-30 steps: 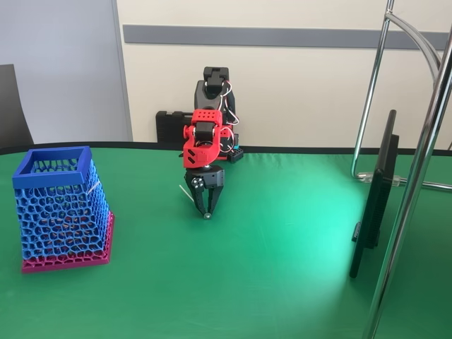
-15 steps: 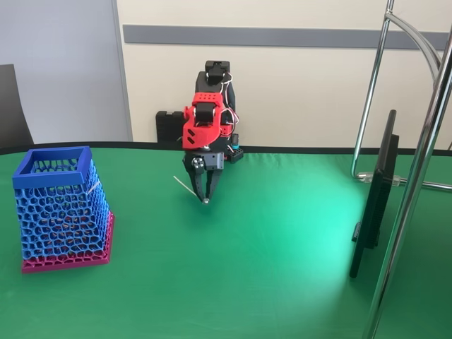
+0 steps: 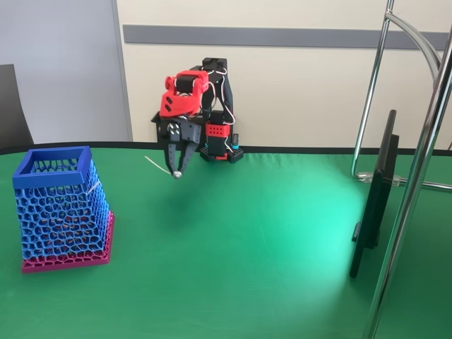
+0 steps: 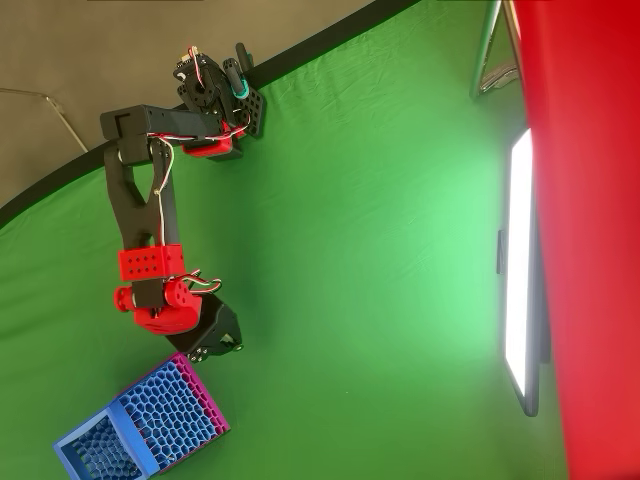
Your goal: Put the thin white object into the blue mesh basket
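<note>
The thin white object [image 3: 159, 165] slants up to the left from my gripper [image 3: 176, 171], which is shut on it well above the green table; its small round knob sits at the fingertips. The blue mesh basket [image 3: 53, 162] stands on its magenta base at the left of the fixed view, apart from the gripper and lower left of it. In the wrist view the gripper [image 4: 220, 342] hovers just up and right of the basket [image 4: 150, 420]; the stick is too thin to make out there.
A dark monitor [image 3: 374, 198] stands edge-on at the right, beside chrome stand tubes [image 3: 417, 176]. The arm's base [image 3: 215, 145] is clamped at the table's back edge. A black chair [image 3: 10, 106] is at the far left. Green cloth lies open between gripper and basket.
The arm has lifted off the table and swung left toward the basket, carrying the white stick in its shut gripper. The basket has not moved.
</note>
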Robot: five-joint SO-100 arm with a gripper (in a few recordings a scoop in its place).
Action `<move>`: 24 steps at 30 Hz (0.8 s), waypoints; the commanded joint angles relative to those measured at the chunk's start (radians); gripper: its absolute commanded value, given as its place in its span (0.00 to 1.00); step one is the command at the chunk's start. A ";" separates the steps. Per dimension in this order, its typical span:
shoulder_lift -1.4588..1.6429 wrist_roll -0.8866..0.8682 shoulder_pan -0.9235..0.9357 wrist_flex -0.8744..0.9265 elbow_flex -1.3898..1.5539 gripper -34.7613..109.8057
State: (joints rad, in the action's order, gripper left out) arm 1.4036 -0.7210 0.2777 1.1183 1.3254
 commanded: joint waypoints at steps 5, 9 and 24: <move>0.077 0.140 0.029 0.031 -0.204 0.26; 0.078 0.207 0.035 0.032 -0.295 0.26; -0.092 0.172 0.124 -0.034 -0.675 0.26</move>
State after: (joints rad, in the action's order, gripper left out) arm 1.3315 -0.5292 0.3881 1.0983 0.7332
